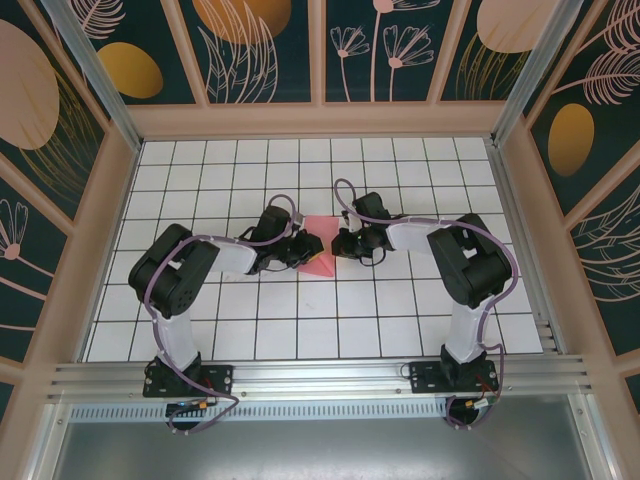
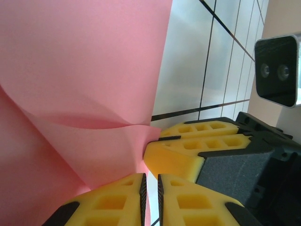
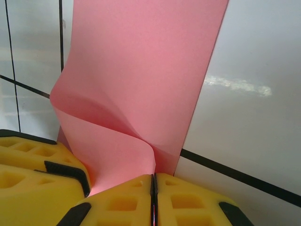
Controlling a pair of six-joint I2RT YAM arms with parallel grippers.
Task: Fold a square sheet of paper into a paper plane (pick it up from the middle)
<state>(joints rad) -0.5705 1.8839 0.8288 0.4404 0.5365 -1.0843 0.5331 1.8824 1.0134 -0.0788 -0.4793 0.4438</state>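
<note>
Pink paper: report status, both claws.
Left claw nearly shut on pink paper. Right claw shut on it. Paper buckled between them. Claws close together.

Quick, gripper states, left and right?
Left gripper: fingers nearly closed around the square sheet of paper, slit remaining; grip cannot be told.
Right gripper: closed, holding that sheet.

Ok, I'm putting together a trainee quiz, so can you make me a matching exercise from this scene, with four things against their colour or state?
Things:
1 square sheet of paper
2 right gripper
3 table
4 back wall

Descriptions:
A white tiles, dark grid lines
B dark green with plant patterns
C salmon-pink, buckled
D shut on the paper's edge

Pairs: 1-C, 2-D, 3-A, 4-B
</note>
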